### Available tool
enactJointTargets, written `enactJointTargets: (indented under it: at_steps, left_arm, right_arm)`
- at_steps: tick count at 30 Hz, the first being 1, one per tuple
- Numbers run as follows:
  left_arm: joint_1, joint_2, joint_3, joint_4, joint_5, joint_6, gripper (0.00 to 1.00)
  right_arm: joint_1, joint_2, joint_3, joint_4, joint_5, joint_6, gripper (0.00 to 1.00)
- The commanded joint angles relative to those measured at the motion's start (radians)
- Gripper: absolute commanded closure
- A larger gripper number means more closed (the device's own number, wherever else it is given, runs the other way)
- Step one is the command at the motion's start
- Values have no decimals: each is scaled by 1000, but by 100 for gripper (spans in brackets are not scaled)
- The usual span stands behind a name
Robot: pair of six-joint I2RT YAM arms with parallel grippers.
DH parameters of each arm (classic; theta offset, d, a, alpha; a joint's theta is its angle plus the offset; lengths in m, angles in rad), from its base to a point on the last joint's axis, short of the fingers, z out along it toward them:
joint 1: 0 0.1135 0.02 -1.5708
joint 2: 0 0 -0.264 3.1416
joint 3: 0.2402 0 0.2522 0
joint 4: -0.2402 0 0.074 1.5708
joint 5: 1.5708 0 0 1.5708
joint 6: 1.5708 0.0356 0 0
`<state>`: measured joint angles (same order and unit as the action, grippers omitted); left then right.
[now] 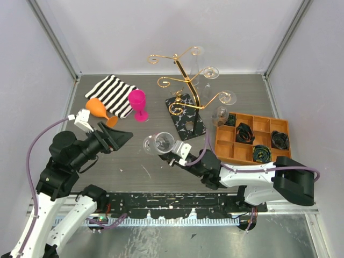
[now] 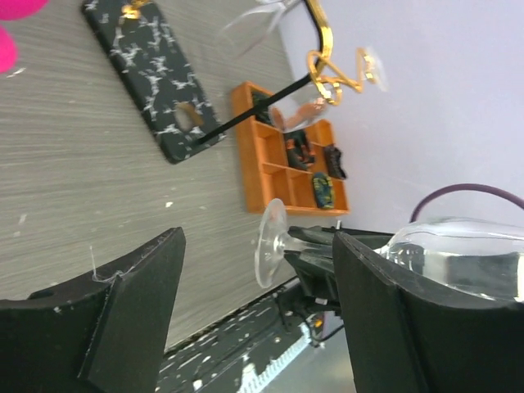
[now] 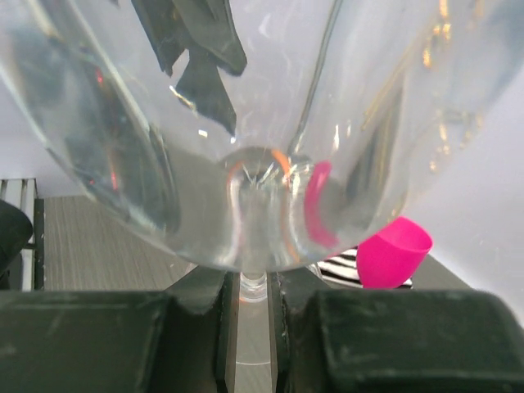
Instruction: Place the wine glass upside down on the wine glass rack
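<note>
Transparency is seen throughout the wine glass (image 1: 161, 142) (image 2: 458, 250) (image 3: 246, 123): a rounded bowl, a thin stem and a flat round foot are shown, all colourless. It is held off the table (image 1: 140, 173), roughly upright, in front of the wine glass rack (image 1: 185, 79) (image 2: 155, 74) and a little to its left. The stem is clamped between the fingers (image 3: 115, 336) of the right gripper (image 1: 172, 152) (image 3: 254, 303), which is closed narrowly on it just under the bowl. The left gripper (image 1: 122, 137) (image 2: 258, 246) is seen farther left of the rack, its jaws set wide apart with nothing gripped; in its wrist view the glass's foot is framed between the two fingers, and contact cannot be made out. One rack is counted, a gold wire stand with curled arms on a black, white-flecked base. Three hung glasses (image 1: 227, 97) are suggested by the round feet at its right-hand arms, though the count cannot be confirmed. To the rack's left, one pink goblet (image 1: 138, 101) (image 3: 395, 250) is stood upright, one orange goblet (image 1: 99, 110) is laid on its side, and one striped cloth (image 1: 113, 92) is spread beneath the latter. To the rack's right, one orange tray (image 1: 221, 146) (image 2: 254, 147) is placed, with dark objects in several compartments.
</note>
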<state>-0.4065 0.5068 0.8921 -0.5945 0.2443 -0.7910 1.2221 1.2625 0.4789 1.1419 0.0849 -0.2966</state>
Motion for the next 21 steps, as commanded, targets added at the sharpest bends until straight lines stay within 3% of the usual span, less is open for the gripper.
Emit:
enactJointTargets:
  at_steps: [1, 7, 15, 21]
  left_arm:
    - [6, 8, -14, 169, 106, -95, 22]
    - [5, 26, -59, 315, 175, -192, 28]
    - [4, 35, -77, 395, 195, -254, 32]
    - [2, 39, -102, 460, 220, -289, 40]
  right_arm:
    - [5, -48, 79, 90, 19, -48, 99]
    - [5, -28, 151, 109, 4, -84, 99]
    - [5, 11, 213, 153, -7, -104, 99]
    - [5, 27, 229, 164, -5, -114, 99]
